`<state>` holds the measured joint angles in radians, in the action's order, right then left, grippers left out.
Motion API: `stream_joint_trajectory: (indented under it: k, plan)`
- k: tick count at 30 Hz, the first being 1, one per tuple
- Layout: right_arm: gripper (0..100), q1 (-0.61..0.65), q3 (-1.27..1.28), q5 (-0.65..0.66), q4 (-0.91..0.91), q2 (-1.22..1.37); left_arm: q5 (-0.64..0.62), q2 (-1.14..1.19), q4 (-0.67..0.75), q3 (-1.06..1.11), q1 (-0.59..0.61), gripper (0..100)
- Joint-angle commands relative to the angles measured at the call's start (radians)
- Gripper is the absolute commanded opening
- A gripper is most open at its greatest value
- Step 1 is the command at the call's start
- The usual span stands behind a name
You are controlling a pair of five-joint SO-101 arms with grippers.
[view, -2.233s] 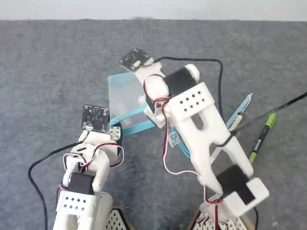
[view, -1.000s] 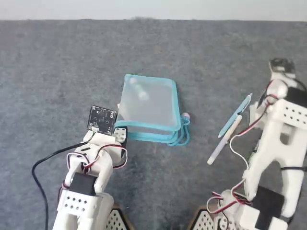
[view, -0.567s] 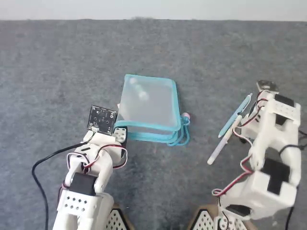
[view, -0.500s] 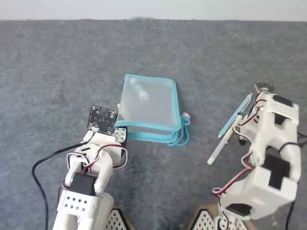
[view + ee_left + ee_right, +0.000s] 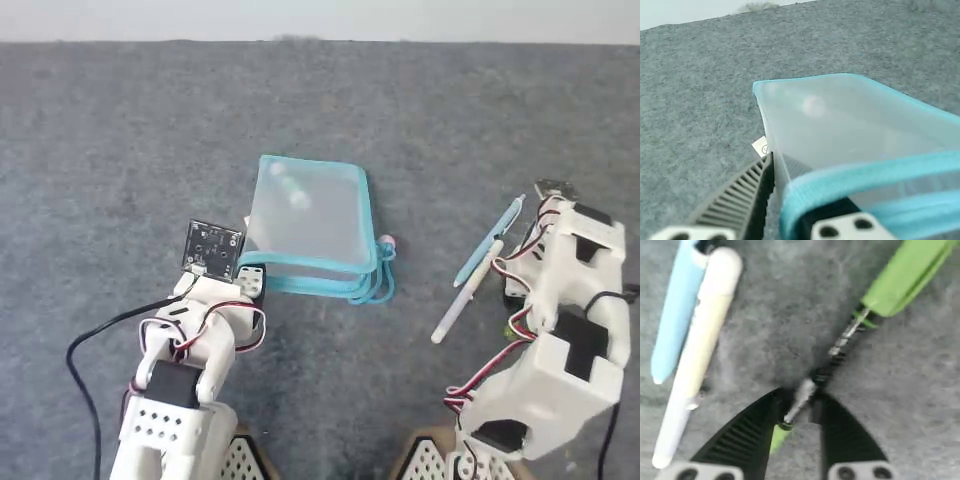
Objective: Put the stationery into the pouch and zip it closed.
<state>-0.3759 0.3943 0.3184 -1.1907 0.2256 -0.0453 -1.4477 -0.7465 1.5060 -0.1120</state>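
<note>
Though L pincer (image 5: 785,185) clamps the pouch (image 5: 305,215), blue pen (image 5: 490,243) & white pen (image 5: 465,300) lie outside it. R pincer (image 5: 800,397) at green pen (image 5: 900,270), grip unclear; zipping's left.

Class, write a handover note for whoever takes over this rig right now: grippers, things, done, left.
Left gripper: jaws shut on the near corner of the translucent blue-edged pouch.
Right gripper: jaws closing on the green-and-black pen, grip unclear.
Light blue pen and white pen lie together on the grey table nearby.
Done: no pen packed.
Left: load three pens, zip shut.
</note>
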Motion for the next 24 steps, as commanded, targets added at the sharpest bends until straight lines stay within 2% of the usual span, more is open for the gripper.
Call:
stream_joint_trajectory:
  k: [1, 5, 9, 13, 17, 20, 24]
  plan:
    - [0.7, 0.021, -0.046, 0.040, -0.073, -0.065, 0.011, 0.000, 0.026, -0.021, -0.006, 1]
    - [0.7, 0.064, -0.118, 0.034, -0.193, -0.193, 0.011, 0.000, 0.028, -0.021, -0.006, 1]
    - [0.7, 0.183, -0.181, 0.034, -0.326, -0.372, 0.011, 0.000, 0.028, -0.021, -0.006, 1]
    - [0.7, 0.367, -0.239, 0.034, -0.470, -0.545, 0.011, 0.000, 0.028, -0.021, -0.006, 1]
    - [0.6, 0.602, -0.269, 0.037, -0.601, -0.664, 0.011, 0.000, 0.028, -0.021, -0.006, 1]
    - [0.6, 0.762, -0.235, 0.041, -0.605, -0.710, 0.011, 0.002, 0.028, -0.019, -0.006, 1]
    - [0.6, 0.914, -0.187, 0.060, -0.607, -0.714, 0.012, 0.000, 0.029, -0.010, -0.006, 1]
